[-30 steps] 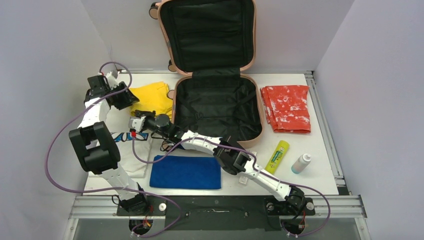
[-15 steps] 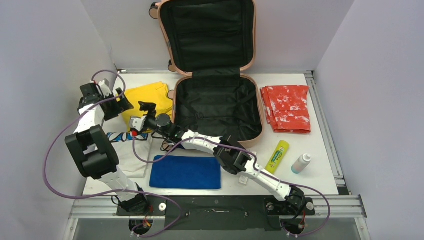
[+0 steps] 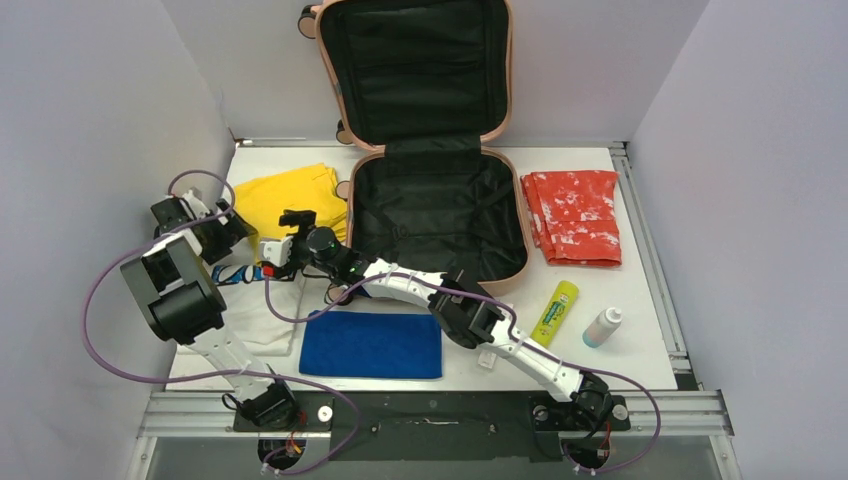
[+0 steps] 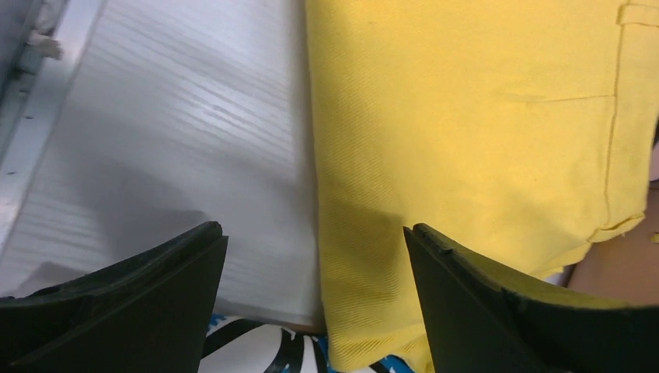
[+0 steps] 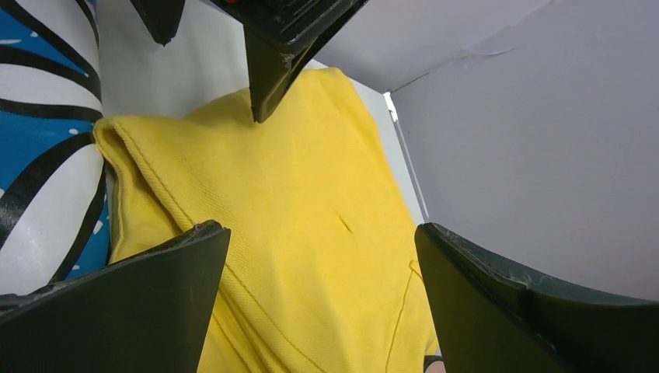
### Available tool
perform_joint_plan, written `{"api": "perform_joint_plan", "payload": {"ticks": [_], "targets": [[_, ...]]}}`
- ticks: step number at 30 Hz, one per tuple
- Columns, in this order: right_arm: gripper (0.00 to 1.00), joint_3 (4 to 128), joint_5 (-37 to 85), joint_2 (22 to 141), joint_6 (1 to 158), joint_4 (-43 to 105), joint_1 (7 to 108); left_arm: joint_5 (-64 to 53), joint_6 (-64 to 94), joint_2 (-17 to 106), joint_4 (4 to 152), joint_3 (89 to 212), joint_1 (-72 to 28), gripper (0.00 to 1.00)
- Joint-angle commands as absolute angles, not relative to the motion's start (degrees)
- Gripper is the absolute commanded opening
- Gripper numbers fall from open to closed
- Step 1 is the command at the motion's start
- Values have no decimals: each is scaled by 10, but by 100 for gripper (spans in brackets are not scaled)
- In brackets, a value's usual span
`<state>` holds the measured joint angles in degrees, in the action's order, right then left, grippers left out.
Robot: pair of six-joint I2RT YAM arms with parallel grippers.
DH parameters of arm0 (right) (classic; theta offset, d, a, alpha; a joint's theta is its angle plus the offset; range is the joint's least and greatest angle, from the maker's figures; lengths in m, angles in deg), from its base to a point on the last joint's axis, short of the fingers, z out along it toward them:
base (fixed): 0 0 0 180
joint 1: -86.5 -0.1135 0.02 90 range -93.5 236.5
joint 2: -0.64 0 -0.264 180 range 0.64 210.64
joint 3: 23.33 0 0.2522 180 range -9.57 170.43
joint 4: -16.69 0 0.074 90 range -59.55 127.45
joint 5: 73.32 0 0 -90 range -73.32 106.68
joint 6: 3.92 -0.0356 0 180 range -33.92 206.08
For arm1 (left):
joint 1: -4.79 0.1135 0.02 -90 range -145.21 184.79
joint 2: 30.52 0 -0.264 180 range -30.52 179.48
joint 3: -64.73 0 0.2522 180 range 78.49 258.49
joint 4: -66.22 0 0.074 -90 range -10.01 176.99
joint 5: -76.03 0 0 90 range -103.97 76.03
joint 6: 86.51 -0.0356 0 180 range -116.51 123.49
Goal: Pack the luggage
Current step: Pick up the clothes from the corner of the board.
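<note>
The luggage [image 3: 521,232] lies open at the back centre, its peach-pink lid propped against the wall and its black-lined base holding nothing. A folded yellow garment [image 3: 292,194] lies flat on the table just left of it. My left gripper [image 3: 228,226] hovers open at the garment's near-left edge. The left wrist view has its fingers [image 4: 140,295] astride the yellow garment [image 4: 466,140] edge and bare table. My right gripper [image 3: 293,222] is open just above the garment's near edge. In the right wrist view the yellow garment [image 5: 295,217] fills the gap between its open jaws.
A white garment with blue and black print [image 3: 255,295] lies under both grippers, near left. A blue towel [image 3: 372,343] lies in front. A red patterned cloth [image 3: 572,215], a yellow-green tube [image 3: 555,312] and a small white bottle [image 3: 603,326] lie on the right. Walls enclose the table.
Both grippers have opened and let go of the yellow garment, which now lies flatter. The left arm has drawn back toward the near left; the right gripper has come down slightly.
</note>
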<state>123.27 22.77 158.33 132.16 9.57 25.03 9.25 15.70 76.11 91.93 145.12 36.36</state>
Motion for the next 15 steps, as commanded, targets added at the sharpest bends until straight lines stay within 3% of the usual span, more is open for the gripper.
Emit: {"api": "perform_joint_plan", "payload": {"ticks": [1,15], "targets": [[95,1224,210,1547,1338,124,257,195,218,784,809,1441,360,87],[97,1226,206,1542,1354,120,262,213,298,874,789,1473,343,96]]}}
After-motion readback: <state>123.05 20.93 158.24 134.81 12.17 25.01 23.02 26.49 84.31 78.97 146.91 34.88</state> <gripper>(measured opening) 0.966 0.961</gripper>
